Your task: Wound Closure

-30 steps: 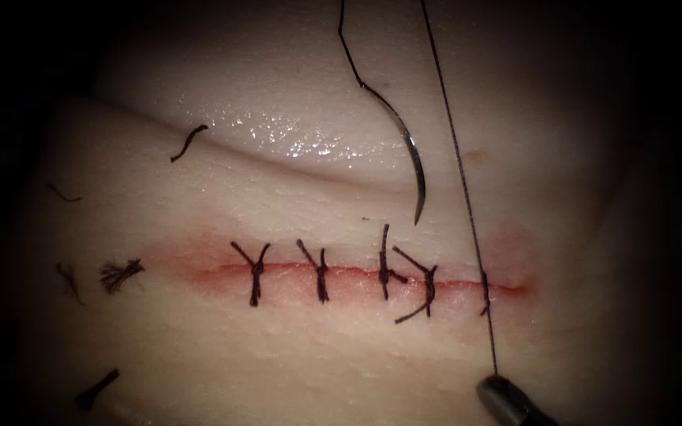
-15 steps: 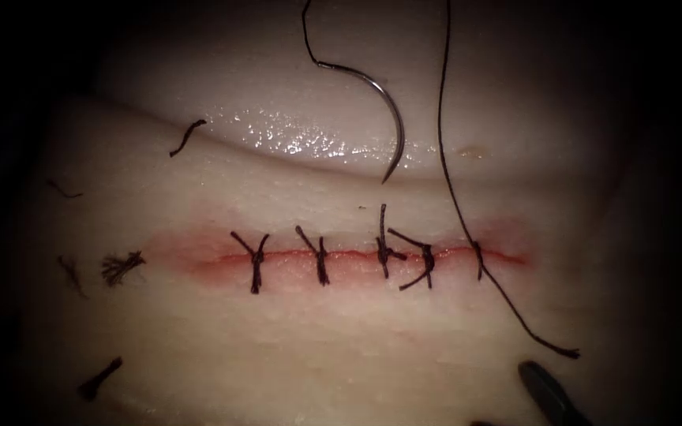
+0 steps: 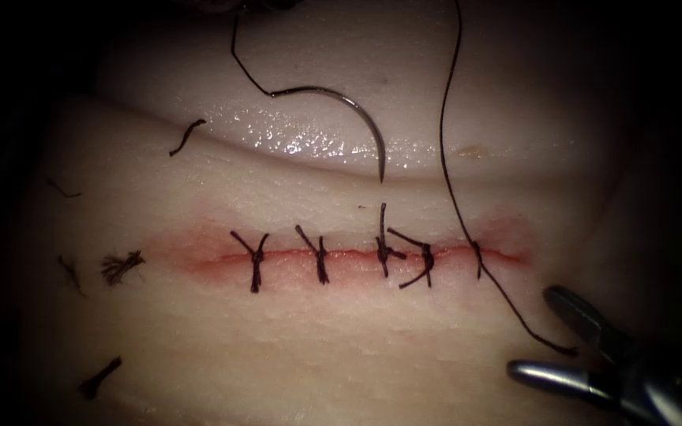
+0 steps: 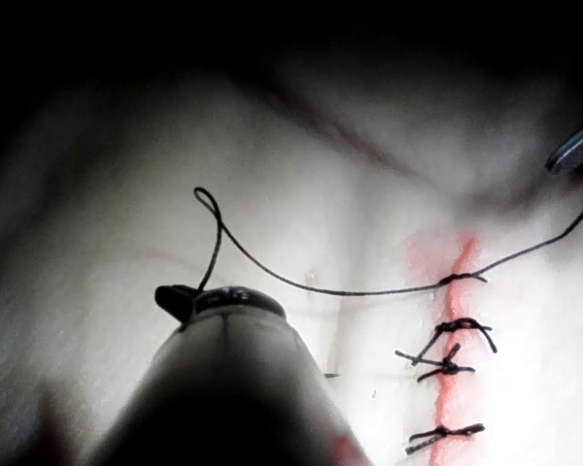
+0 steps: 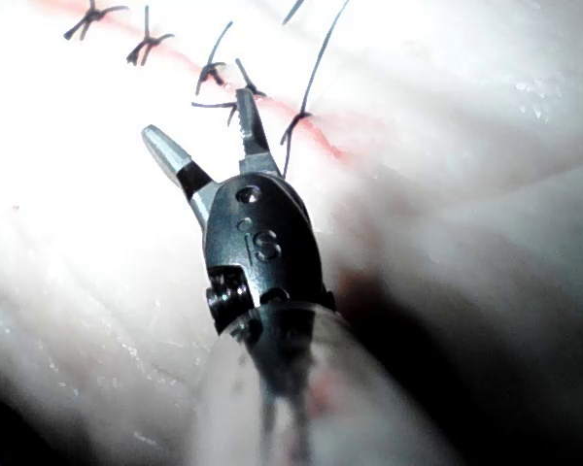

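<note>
Pale, glistening tissue [image 3: 341, 339] carries a red horizontal cut [image 3: 357, 254] crossed by four knotted stitches [image 3: 321, 256], with red fluid [image 3: 199, 256] staining its margins. Cut ends of thread [image 3: 120, 270] lie scattered on the surface well to the left of the cut. A fifth pass of thread [image 3: 445, 158] crosses the cut near its right end; one part climbs out of the top of the endoscope view and its short free tail ends on the near side, just beside the right hand [image 3: 550, 331]. The curved needle [image 3: 349, 114] hangs free above the far side of the cut, out of the tissue, point down over the third stitch, dangling from thread that rises toward the top left.

The right hand enters from the lower right, its two jaws spread wide apart and grasping nothing, the tail of thread lying just short of the gap between them. The right wrist view shows the same hand [image 5: 209, 146] splayed over the right end of the cut, with an "S" stamped on its wrist housing. In the left wrist view the left hand [image 4: 180, 296] has thread rising from its tip in a loop; whether its jaws are clenched cannot be told.
</note>
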`<control>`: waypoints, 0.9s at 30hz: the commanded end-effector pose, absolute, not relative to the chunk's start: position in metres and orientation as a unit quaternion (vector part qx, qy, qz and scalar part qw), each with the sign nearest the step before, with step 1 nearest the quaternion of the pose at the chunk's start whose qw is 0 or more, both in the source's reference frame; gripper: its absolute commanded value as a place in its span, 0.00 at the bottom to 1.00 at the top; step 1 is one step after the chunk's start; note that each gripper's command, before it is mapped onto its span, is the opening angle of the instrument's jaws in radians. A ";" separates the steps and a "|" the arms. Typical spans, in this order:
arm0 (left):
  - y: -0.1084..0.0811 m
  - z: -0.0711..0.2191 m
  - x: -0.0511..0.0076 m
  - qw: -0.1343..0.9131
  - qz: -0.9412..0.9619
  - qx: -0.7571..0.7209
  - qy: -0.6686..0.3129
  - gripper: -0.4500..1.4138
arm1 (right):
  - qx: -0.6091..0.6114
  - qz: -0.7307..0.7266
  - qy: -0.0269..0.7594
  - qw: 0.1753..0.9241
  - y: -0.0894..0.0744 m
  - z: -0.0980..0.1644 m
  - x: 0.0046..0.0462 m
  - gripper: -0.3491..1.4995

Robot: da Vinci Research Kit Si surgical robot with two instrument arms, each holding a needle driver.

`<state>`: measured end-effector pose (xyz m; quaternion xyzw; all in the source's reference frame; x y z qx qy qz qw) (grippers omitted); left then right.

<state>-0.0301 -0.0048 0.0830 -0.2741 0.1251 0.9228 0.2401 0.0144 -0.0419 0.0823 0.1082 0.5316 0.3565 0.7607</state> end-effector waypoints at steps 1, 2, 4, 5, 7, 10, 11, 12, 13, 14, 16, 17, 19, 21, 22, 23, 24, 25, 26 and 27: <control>-0.005 0.083 -0.0309 0.235 0.924 -0.277 0.119 0.00 | 0.107 0.340 0.528 0.771 -0.040 0.083 0.0152 0.85; -0.006 0.083 -0.0310 0.231 0.925 -0.279 0.113 0.00 | 0.111 0.329 0.525 0.777 -0.039 0.083 0.0153 0.84; -0.008 0.082 -0.0313 0.219 0.928 -0.283 0.100 0.00 | 0.109 0.315 0.525 0.783 -0.037 0.084 0.0155 0.80; -0.009 0.081 -0.0314 0.215 0.930 -0.282 0.094 0.00 | 0.109 0.312 0.526 0.784 -0.037 0.084 0.0156 0.77; -0.010 0.080 -0.0316 0.207 0.934 -0.279 0.083 0.00 | 0.114 0.311 0.526 0.783 -0.036 0.084 0.0160 0.74; -0.011 0.080 -0.0314 0.201 0.935 -0.280 0.080 0.00 | 0.119 0.304 0.532 0.781 -0.035 0.085 0.0168 0.65; -0.012 0.079 -0.0314 0.199 0.936 -0.280 0.079 0.00 | 0.121 0.302 0.533 0.781 -0.035 0.085 0.0170 0.62; -0.012 0.079 -0.0314 0.196 0.937 -0.279 0.077 0.00 | 0.123 0.300 0.534 0.781 -0.034 0.085 0.0173 0.56; -0.013 0.079 -0.0314 0.192 0.938 -0.277 0.073 0.00 | 0.125 0.299 0.535 0.781 -0.034 0.086 0.0175 0.54; -0.013 0.079 -0.0315 0.189 0.940 -0.276 0.071 0.00 | 0.125 0.295 0.534 0.782 -0.034 0.086 0.0177 0.52; -0.014 0.079 -0.0318 0.186 0.941 -0.276 0.067 0.00 | 0.123 0.297 0.534 0.782 -0.033 0.087 0.0184 0.44; -0.015 0.079 -0.0321 0.183 0.941 -0.277 0.067 0.00 | 0.123 0.298 0.532 0.783 -0.032 0.088 0.0190 0.38; -0.016 0.079 -0.0326 0.177 0.941 -0.281 0.064 0.00 | 0.122 0.296 0.535 0.782 -0.031 0.089 0.0196 0.28; -0.017 0.078 -0.0330 0.172 0.942 -0.283 0.061 0.00 | 0.124 0.292 0.540 0.780 -0.030 0.090 0.0199 0.21; -0.018 0.079 -0.0332 0.170 0.942 -0.284 0.061 0.00 | 0.123 0.291 0.541 0.780 -0.030 0.091 0.0201 0.19; -0.018 0.079 -0.0334 0.169 0.941 -0.285 0.061 0.00 | 0.122 0.290 0.541 0.780 -0.029 0.091 0.0202 0.16; -0.019 0.079 -0.0336 0.166 0.941 -0.287 0.058 0.00 | 0.121 0.290 0.541 0.780 -0.029 0.092 0.0204 0.15; -0.019 0.079 -0.0339 0.164 0.942 -0.288 0.057 0.00 | 0.120 0.290 0.541 0.781 -0.029 0.092 0.0205 0.14; -0.019 0.079 -0.0340 0.162 0.942 -0.288 0.056 0.00 | 0.117 0.287 0.543 0.780 -0.028 0.093 0.0206 0.12; -0.020 0.079 -0.0341 0.162 0.942 -0.289 0.056 0.00 | 0.119 0.288 0.544 0.779 -0.028 0.093 0.0206 0.11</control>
